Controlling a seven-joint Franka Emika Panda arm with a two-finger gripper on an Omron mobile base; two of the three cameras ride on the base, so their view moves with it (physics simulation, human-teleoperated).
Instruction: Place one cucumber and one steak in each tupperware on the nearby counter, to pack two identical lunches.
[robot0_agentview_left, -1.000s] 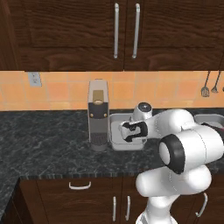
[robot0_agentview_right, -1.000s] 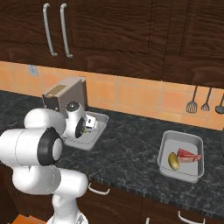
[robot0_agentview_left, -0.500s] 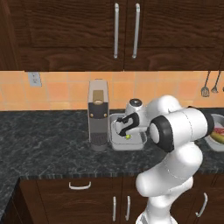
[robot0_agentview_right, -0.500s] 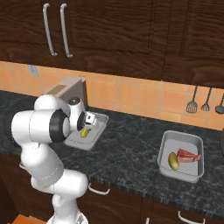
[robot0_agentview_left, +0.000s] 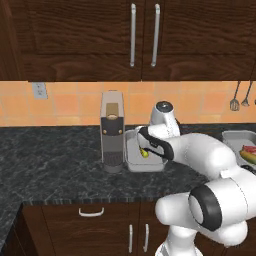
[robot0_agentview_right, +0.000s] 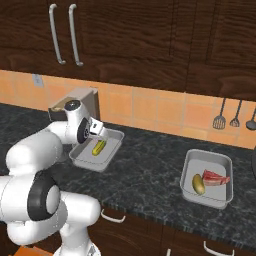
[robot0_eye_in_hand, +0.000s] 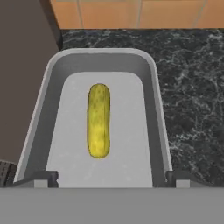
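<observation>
Cucumber (robot0_eye_in_hand: 99, 120) lying loose in left tupperware (robot0_eye_in_hand: 151, 87) on tabletop (robot0_eye_in_hand: 192, 87) | tool (robot0_eye_in_hand: 111, 177) hovering above, jaws spread wide, tips barely showing | second tupperware (robot0_agentview_right: 226, 162) holding steak (robot0_agentview_right: 215, 177), cut off in left base view

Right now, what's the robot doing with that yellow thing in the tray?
The robot is packing lunches. Its gripper hangs open just above the tupperware beside the coffee machine, and a cucumber lies loose in it, with no steak there yet. The other tupperware, farther along the counter, already holds a cucumber and a steak.
</observation>
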